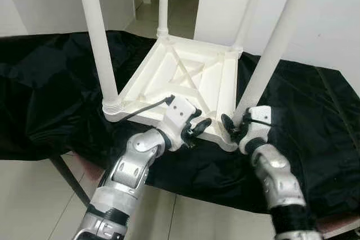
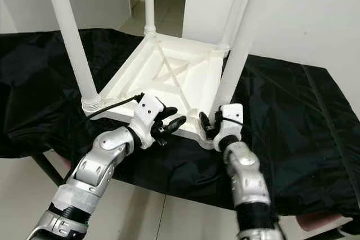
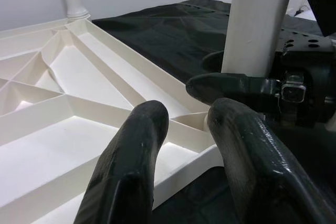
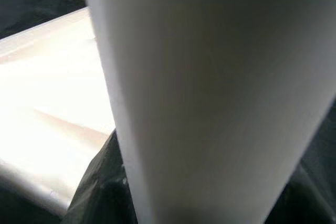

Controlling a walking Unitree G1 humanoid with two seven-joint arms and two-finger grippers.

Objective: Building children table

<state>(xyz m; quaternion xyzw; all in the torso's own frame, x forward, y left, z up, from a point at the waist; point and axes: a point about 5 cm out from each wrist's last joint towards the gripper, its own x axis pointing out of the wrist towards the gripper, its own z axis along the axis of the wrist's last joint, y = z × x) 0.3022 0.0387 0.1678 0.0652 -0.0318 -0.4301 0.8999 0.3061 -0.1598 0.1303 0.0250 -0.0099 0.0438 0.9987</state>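
A white plastic table top [image 1: 185,77] lies upside down on a black cloth, with its ribbed underside facing up. Several white legs stand up from its corners. My right gripper [image 1: 238,123] is clasped around the base of the near right leg [image 1: 270,60], which looms close in the right wrist view [image 4: 210,93]. My left gripper [image 1: 197,126] hovers at the table top's front rim, just left of that corner. Its fingers [image 3: 136,156] are slightly apart with nothing between them. One black finger of the right gripper [image 3: 236,85] crosses in front of the leg.
The black cloth [image 1: 50,82] covers a low platform whose front edge runs just below my arms. Pale tiled floor [image 1: 34,195] lies in front. The near left leg [image 1: 98,43] stands to the left. White walls and a doorway are behind.
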